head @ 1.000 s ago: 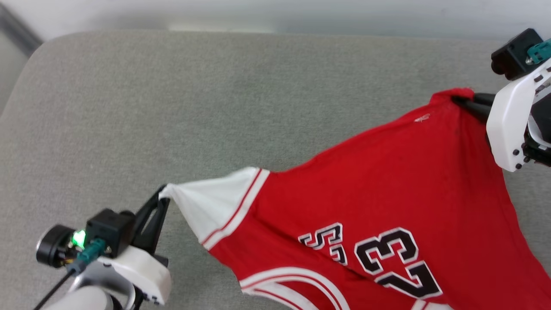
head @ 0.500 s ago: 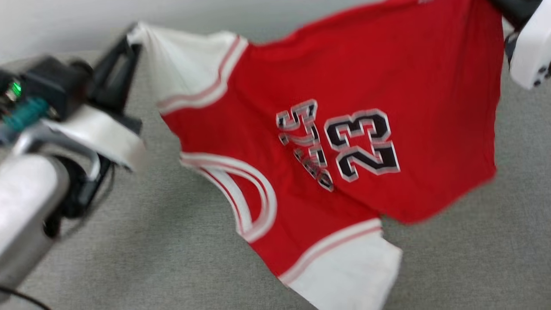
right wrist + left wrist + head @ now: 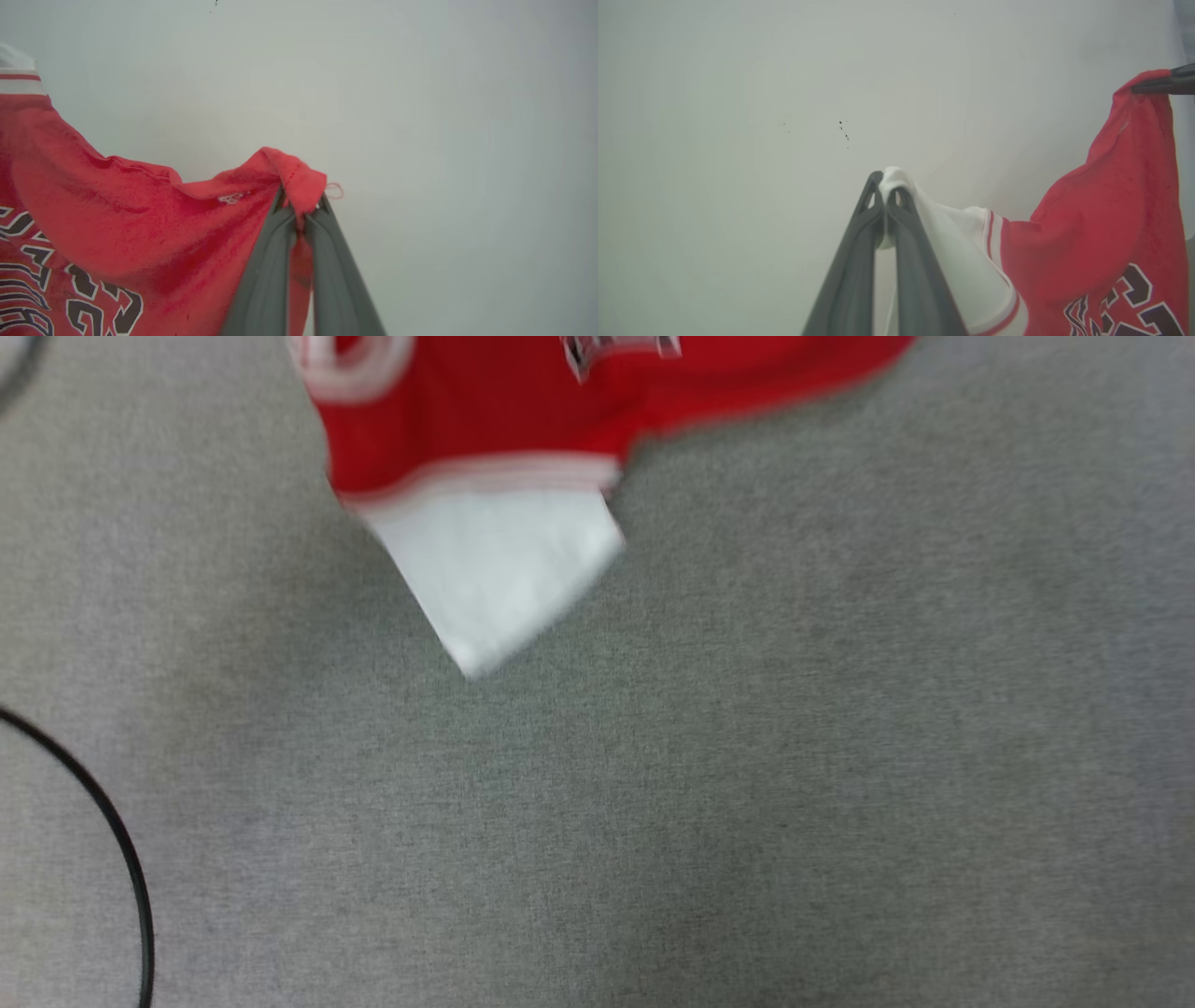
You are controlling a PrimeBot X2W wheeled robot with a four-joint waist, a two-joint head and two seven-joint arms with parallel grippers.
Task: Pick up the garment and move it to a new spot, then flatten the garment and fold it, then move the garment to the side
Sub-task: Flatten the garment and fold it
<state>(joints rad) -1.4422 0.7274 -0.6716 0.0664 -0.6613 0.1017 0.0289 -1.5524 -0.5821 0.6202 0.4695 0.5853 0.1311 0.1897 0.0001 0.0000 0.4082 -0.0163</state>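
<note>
Head view, blurred by motion, catches the lower part of the garment point(image 3: 523, 420) at the far edge of the frame. It shows red cloth, a pale striped band and one white short sleeve point(image 3: 495, 569) hanging toward the near side over a grey fabric surface point(image 3: 747, 803). Whether the sleeve tip touches that surface cannot be told.

The shirt is held up and spread between both arms. In the right wrist view the right gripper point(image 3: 301, 205) is clamped on a bunched red corner of the hem, its fingers pressed together with cloth pinched between them, and a loose red thread point(image 3: 334, 190) curls just beside the pinch. In the left wrist view the left gripper point(image 3: 885, 184) is closed tight on the tip of the other white sleeve point(image 3: 952, 242). From there the red body sags rightward and rises to the right gripper's dark fingers at the far right. Black-and-white lettering point(image 3: 1125, 303) shows low on the chest.

A pale wall point(image 3: 738, 93) lies behind both grips. A black cable point(image 3: 121, 859) curves across the grey surface at the near left.
</note>
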